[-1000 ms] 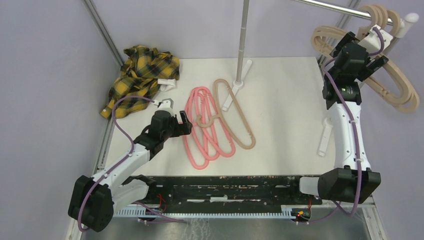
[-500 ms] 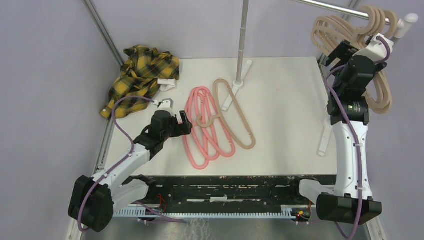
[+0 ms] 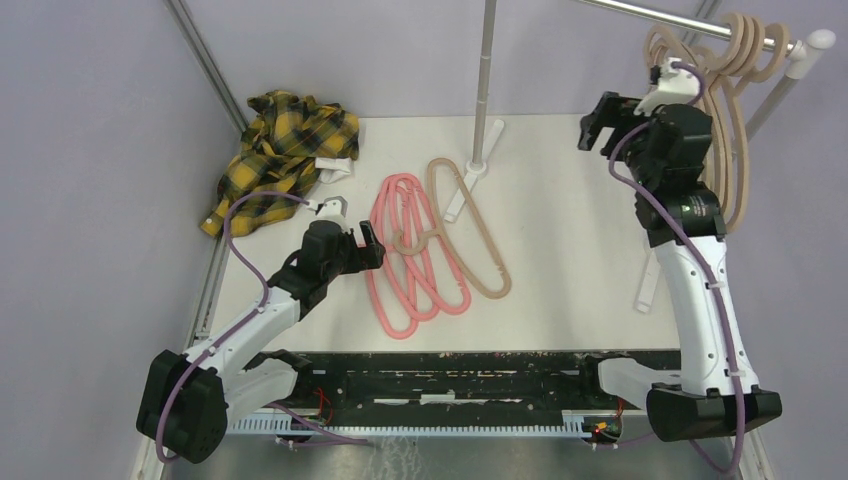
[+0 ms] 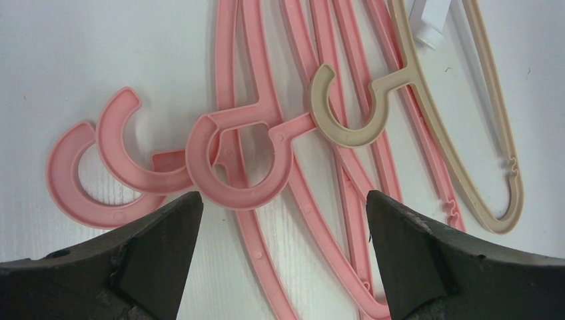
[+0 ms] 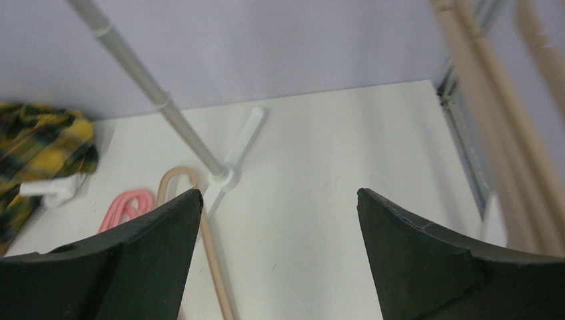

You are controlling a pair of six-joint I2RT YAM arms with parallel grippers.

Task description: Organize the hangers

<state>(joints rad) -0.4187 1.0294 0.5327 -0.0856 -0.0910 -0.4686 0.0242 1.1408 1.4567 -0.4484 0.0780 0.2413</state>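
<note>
Left gripper [image 4: 283, 223] gapes empty over tangled pink hangers [image 4: 198, 157] on the table [image 3: 570, 220] (one beige too); right gripper [image 5: 280, 213], open, empty, beside beige hangers [image 3: 745, 45] on the rail [image 3: 640, 10]. Lifting one may drag others.

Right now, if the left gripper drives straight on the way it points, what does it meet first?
Likely the pink hanger hooks lying on the table, just ahead between the left gripper's open jaws; depth unclear.
</note>
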